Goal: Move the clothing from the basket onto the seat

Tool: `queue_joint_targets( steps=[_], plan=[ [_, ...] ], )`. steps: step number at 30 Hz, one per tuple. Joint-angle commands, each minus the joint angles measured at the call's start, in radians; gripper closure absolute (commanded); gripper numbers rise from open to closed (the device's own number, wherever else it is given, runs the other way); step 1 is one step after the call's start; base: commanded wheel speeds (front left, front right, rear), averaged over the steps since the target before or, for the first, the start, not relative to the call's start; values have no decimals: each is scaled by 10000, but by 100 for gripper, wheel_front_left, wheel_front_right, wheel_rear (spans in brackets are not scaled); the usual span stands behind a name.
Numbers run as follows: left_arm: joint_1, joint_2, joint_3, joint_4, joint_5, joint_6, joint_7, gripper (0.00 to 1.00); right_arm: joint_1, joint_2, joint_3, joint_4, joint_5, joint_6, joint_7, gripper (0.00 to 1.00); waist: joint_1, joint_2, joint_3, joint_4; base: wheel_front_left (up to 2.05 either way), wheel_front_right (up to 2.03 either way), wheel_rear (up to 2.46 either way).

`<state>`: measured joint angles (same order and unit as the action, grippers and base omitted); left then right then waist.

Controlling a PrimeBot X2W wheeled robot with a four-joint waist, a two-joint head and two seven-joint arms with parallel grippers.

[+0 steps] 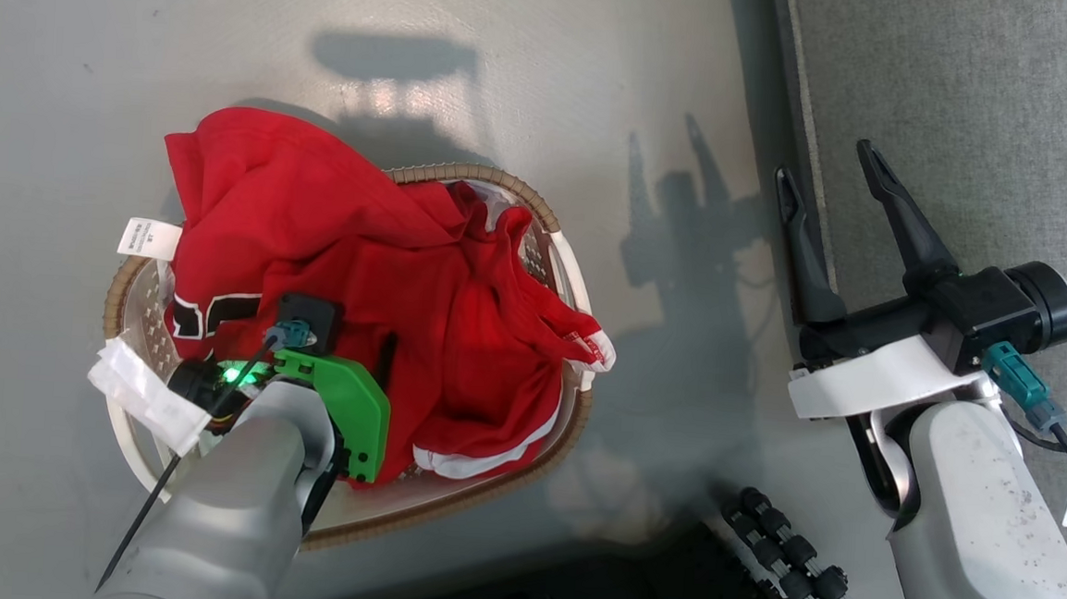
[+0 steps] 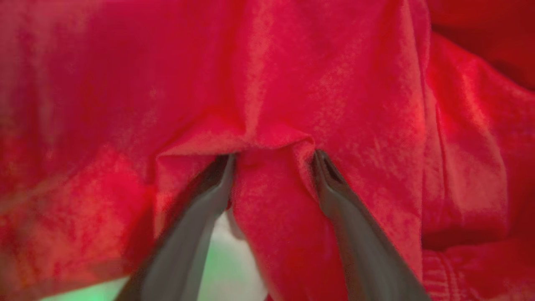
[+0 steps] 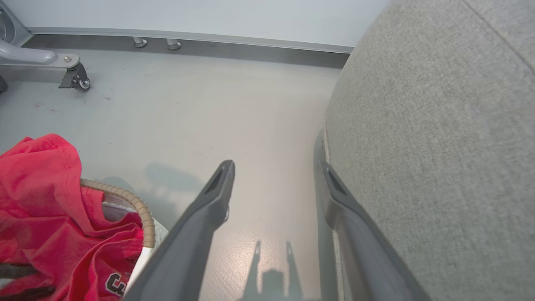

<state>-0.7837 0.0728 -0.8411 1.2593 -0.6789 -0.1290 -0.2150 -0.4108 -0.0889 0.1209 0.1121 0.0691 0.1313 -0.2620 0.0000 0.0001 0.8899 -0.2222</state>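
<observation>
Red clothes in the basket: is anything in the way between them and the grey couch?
Nothing visible blocks the red clothes. The floor between the basket and the couch is bare. The right gripper hangs open at the couch's edge. The open left gripper has a fold of them between its fingers.

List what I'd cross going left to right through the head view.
white tag → clothing heaped in the basket → bare floor → right gripper → seat
</observation>
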Motion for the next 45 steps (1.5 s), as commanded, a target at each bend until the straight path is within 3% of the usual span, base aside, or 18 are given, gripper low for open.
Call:
queue_joint_targets(
  steps=[1, 11, 22, 31, 45],
  plan=[
    [9, -26, -71, -81, -123, -28, 54, 100, -46, 7, -34, 25, 9, -10, -43, 0, 0, -1, -33, 14, 0, 0, 0],
    [917, 106, -564, -1037, -1331, -29, -178, 100, -118, -12, 139, 409, 101, -10, -43, 0, 0, -1, -1333, 208, 0, 0, 0],
    [1962, 411, -949, -2323, -2376, -30, -496, 100, 283, -47, 350, 904, 356, -10, -33, 0, 0, -1, -3705, 608, 0, 0, 0],
    [3511, 449, 903, -4502, -1279, -30, -496, 100, 1192, -81, 143, 1132, 484, -10, -33, 0, 0, -1, -5545, 1156, 0, 0, 0],
    [5095, 254, 2752, -7702, 601, -31, -498, 100, 2189, 14, -108, 1305, 635, -10, -33, 0, 0, -1, -7187, 1675, 0, 0, 0]
  ],
)
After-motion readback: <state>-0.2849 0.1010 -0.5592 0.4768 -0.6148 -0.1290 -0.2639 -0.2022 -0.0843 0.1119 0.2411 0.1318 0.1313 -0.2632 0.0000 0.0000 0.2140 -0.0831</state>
